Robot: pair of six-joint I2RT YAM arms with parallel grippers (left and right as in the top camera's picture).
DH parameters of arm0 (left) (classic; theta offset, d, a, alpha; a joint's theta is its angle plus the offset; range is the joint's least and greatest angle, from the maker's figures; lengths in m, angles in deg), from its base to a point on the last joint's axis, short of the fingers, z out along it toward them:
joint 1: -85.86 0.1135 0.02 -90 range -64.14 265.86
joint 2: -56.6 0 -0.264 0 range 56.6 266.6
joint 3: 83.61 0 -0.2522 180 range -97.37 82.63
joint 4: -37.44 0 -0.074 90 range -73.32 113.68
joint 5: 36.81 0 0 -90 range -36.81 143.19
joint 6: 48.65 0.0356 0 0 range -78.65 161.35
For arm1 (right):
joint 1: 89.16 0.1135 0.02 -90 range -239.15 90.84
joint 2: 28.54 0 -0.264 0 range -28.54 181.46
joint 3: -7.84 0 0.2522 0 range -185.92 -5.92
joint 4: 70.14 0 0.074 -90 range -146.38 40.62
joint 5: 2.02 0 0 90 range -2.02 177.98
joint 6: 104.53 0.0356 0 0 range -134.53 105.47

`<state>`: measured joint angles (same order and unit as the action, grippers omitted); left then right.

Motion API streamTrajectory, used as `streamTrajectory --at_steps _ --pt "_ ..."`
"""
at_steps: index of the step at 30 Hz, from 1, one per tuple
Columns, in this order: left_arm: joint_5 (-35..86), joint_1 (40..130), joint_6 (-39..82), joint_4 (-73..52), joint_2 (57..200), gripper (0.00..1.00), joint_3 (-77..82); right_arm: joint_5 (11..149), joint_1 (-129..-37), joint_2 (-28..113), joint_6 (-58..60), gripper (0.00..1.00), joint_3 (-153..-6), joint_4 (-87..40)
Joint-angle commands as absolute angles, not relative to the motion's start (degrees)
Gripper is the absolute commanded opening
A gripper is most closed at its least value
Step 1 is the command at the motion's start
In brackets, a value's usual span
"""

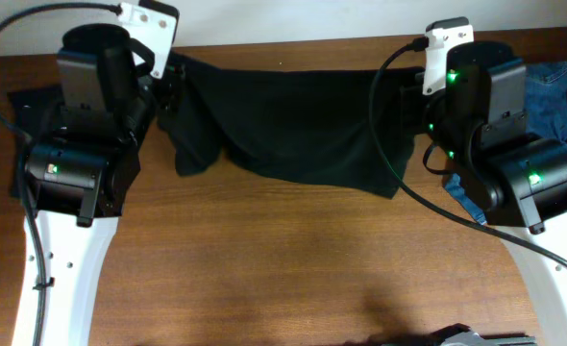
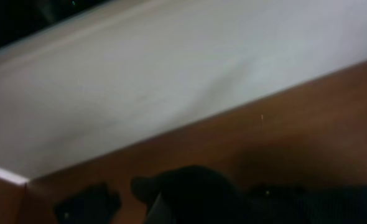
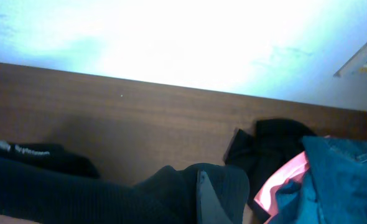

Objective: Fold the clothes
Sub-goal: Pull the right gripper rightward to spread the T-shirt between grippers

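Note:
A large black shirt (image 1: 293, 125) is stretched over the back of the table between my two grippers, its lower edge hanging above the wood. My left gripper (image 1: 171, 86) is shut on the shirt's left end. My right gripper (image 1: 410, 101) is shut on its right end. In the left wrist view, black cloth (image 2: 202, 193) bunches over the jaws, with only a grey fingertip (image 2: 160, 208) showing. In the right wrist view the shirt (image 3: 78, 193) wraps around a grey fingertip (image 3: 206, 196).
Blue denim (image 1: 557, 86) lies at the back right beside the right arm, with a coral-pink piece (image 3: 283, 180) and a black garment (image 3: 264, 143) next to it. Another black piece (image 1: 24, 101) lies at the far left. A white wall (image 2: 140, 74) borders the table's back edge.

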<state>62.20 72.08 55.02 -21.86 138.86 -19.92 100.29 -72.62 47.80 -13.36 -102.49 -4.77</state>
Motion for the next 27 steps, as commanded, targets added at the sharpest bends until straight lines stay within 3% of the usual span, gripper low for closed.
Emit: streamTrajectory --at_steps 1,17,27 --pt "62.2 72.9 54.9 -24.4 138.1 0.01 -21.3 100.6 -73.2 47.6 -16.3 0.04 -104.4 -5.6" --pt "62.0 75.7 54.9 -30.6 138.2 0.01 -21.3 106.5 -73.2 47.6 -19.2 0.04 -108.2 -6.1" --pt "61.9 81.2 56.2 -24.5 138.2 0.01 -21.3 109.9 -73.2 47.6 -25.2 0.04 -108.5 -11.6"
